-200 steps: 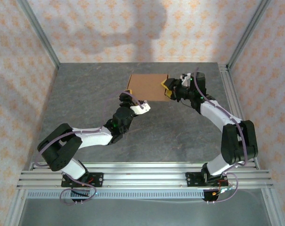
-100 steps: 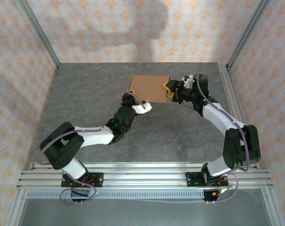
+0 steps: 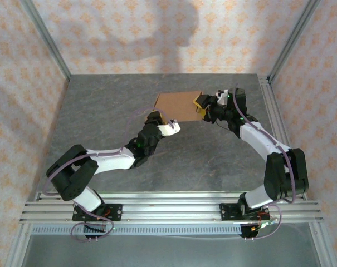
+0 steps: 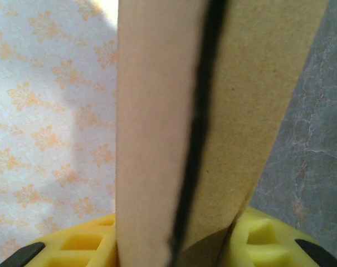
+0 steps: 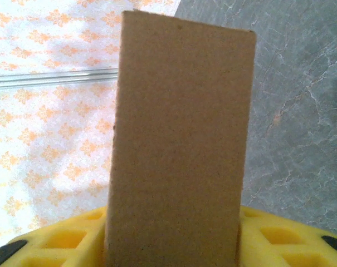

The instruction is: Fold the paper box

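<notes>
The paper box (image 3: 178, 103) is a tan cardboard box held over the back middle of the table, its lid face up and slightly tilted. My left gripper (image 3: 159, 118) grips its near left corner. In the left wrist view two cardboard layers (image 4: 151, 111) with a dark gap between them fill the space between the yellow pads (image 4: 84, 247), and the left gripper (image 4: 176, 245) is shut on them. My right gripper (image 3: 202, 104) holds the box's right end. In the right wrist view a cardboard wall (image 5: 179, 111) stands between the pads (image 5: 279, 239), which the right gripper (image 5: 172, 239) is opening.
The grey stone-look table (image 3: 185, 158) stretches in front of the box. An aluminium rail (image 3: 273, 111) runs along the right edge. Patterned walls close in the back and sides, with frame posts at the back corners.
My left gripper has moved up to the box's near left corner and closed on it. The box has shifted a little right and tilted. The right gripper stays on its right end.
</notes>
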Robot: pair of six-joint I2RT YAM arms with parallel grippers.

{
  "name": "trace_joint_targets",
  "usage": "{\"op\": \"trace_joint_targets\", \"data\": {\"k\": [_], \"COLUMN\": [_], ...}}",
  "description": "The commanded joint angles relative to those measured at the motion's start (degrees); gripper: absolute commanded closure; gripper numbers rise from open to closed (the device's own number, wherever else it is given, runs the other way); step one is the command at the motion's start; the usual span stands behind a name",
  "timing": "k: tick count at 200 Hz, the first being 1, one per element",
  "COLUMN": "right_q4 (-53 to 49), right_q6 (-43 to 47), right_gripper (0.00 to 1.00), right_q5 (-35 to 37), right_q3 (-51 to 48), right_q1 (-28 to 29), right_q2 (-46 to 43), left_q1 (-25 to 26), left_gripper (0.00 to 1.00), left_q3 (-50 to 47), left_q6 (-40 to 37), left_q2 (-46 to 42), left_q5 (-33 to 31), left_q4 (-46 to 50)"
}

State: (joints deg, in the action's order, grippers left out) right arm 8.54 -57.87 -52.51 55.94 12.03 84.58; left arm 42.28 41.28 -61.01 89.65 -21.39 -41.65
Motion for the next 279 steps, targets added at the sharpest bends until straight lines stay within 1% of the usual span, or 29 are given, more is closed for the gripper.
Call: {"op": "trace_joint_targets", "data": {"k": [1,30,54,69,85,112,130,141,154,175,196,216,229,249,262,270,279], "right_q4": [-0.1,-0.7,-6.4,-11.9,-16.8,-19.0,-21.5,-23.1,-25.1,-30.1,-34.7,-38.9,-40.6,-42.8,-44.3,-45.3,-47.4], "right_q6": [1.5,2.7,8.8,15.5,21.2,27.4,35.0,41.4,46.1,56.2,66.5,76.6,81.2,85.7,87.7,88.6,89.6], "right_gripper": [0.41,0.27,0.23,0.22,0.24,0.26,0.26,0.27,0.3,0.29,0.28,0.26,0.26,0.26,0.26,0.28,0.3], "right_q5": [1.3,3.9,7.7,12.0,16.7,19.4,19.7,17.7,17.0,16.4,17.0,17.7,18.1,17.1,16.6,16.8,16.9], "right_q3": [0.2,-0.5,-0.6,-0.4,-0.1,-0.3,0.6,1.6,2.7,4.8,6.1,6.8,6.8,7.1,7.6,8.3,9.7], "right_q1": [0.6,0.5,-0.1,-0.4,-0.6,-0.9,-0.9,-0.9,-0.8,0.1,2.7,6.1,7.8,9.2,10.2,11.0,11.9], "right_q2": [-1.7,-2.9,-5.4,-7.9,-9.9,-11.8,-12.8,-13.3,-13.6,-14.2,-15.2,-16.2,-16.4,-16.5,-16.4,-16.1,-15.0], "left_q1": [-0.4,-0.9,-1.8,-2.1,-2.7,-3.2,-3.4,-4.0,-4.7,-5.9,-6.5,-6.8,-7.1,-8.1,-8.5,-8.6,-8.6], "left_gripper": [0.73,0.75,0.75,0.74,0.74,0.74,0.74,0.74,0.74,0.74,0.74,0.74,0.74,0.74,0.75,0.8,0.82], "left_q3": [2.7,3.8,8.0,10.0,10.5,12.2,14.3,16.0,18.7,23.2,26.9,29.8,31.4,33.5,34.4,34.6,34.7], "left_q6": [4.8,9.1,14.0,16.8,19.4,22.3,22.8,22.7,22.7,23.1,24.2,25.1,25.2,25.0,24.6,23.9,23.0], "left_q2": [-3.9,-6.0,-8.4,-9.8,-11.3,-12.3,-12.7,-13.0,-12.9,-11.7,-9.9,-8.4,-7.2,-4.7,-2.9,-2.1,-1.3], "left_q5": [1.6,2.9,5.4,6.8,9.2,11.0,9.8,10.8,11.9,15.3,19.3,23.0,25.7,28.5,28.7,28.2,27.9], "left_q4": [8.0,17.5,34.4,42.7,48.3,57.5,63.3,67.5,72.8,81.9,90.0,95.5,98.4,101.8,102.9,102.8,102.3]}}
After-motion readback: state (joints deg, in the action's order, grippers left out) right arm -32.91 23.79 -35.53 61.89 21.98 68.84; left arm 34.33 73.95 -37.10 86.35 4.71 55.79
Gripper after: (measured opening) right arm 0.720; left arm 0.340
